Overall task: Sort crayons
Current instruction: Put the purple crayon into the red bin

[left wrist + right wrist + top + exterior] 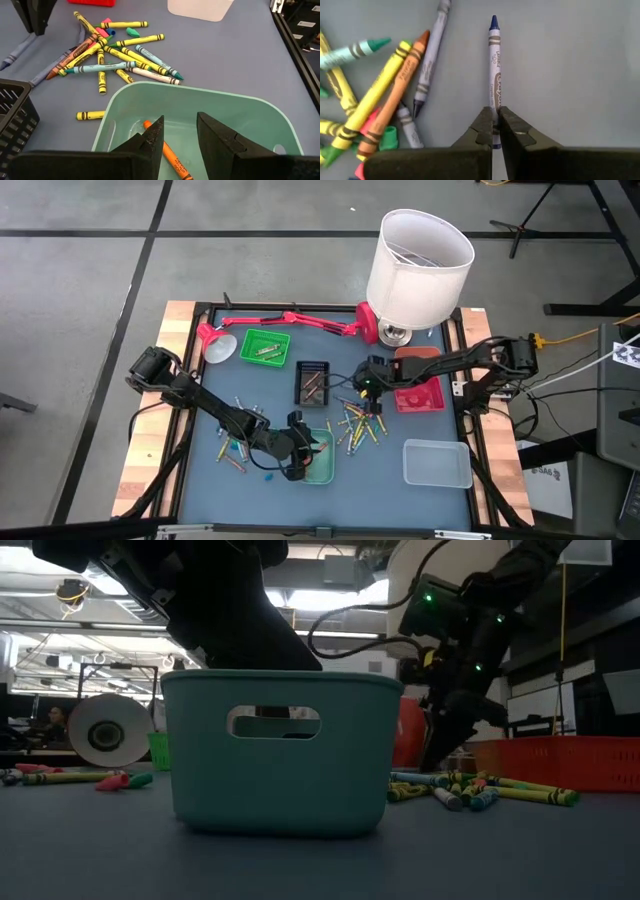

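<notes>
Loose crayons (355,420) lie heaped on the blue table mat between the trays, also seen in the left wrist view (115,50). My right gripper (495,125) stands at the heap's far edge (372,398), shut on a blue-violet crayon (494,60). My left gripper (180,137) hangs open over the teal tray (320,465). An orange crayon (172,157) lies on that tray's floor below the fingers, untouched. A few more crayons (235,455) lie left of the teal tray. My right gripper pinches the blue-violet crayon between its two fingertips on the wrapper near the blunt end (494,102). The fingers slant down from above and run along the crayon, whose pointed tip (493,20) sticks out ahead of them. Whether it is lifted clear of the mat, I cannot tell.
A black tray (313,382), a green tray (265,346), a red tray (420,395) and a clear tray (436,462) stand around the heap. A red desk lamp (290,320) lies along the far edge, beside a large white lampshade (418,265).
</notes>
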You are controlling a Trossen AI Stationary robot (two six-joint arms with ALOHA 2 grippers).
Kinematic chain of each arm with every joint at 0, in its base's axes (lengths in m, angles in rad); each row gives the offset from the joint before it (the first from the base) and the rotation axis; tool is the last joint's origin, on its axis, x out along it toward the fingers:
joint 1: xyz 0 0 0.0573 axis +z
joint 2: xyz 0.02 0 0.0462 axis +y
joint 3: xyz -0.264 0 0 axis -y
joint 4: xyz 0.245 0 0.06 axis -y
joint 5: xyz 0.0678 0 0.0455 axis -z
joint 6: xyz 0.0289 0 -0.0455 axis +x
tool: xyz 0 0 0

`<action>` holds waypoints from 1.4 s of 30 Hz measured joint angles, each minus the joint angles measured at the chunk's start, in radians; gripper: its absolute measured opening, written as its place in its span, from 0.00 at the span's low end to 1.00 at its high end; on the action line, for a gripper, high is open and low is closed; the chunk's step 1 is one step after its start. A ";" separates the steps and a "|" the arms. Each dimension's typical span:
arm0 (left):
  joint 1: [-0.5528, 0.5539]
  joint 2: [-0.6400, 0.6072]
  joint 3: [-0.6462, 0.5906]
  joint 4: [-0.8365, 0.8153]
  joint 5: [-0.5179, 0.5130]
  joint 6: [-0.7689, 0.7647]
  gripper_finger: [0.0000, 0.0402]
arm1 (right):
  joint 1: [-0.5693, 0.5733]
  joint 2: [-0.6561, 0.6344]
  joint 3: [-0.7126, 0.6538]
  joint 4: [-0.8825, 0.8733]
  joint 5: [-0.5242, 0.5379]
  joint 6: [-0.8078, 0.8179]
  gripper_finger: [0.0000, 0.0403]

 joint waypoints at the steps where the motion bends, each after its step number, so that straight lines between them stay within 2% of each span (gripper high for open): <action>1: 0.000 0.000 0.000 0.000 0.000 0.000 0.25 | 0.000 0.000 0.013 -0.016 0.000 0.000 0.03; 10: 0.000 0.000 0.000 0.000 0.000 0.000 0.25 | 0.001 -0.001 0.180 -0.295 -0.079 0.000 0.03; 16: 0.000 0.000 0.000 0.000 0.000 0.000 0.25 | 0.001 -0.016 0.265 -0.464 -0.079 0.000 0.03; 38: 0.000 0.000 0.000 0.014 -0.014 0.000 0.25 | 0.001 -0.166 0.262 -0.588 -0.105 0.036 0.01; 42: 0.002 0.000 0.000 0.014 -0.015 0.000 0.25 | 0.001 -0.163 0.262 -0.581 -0.106 0.120 0.01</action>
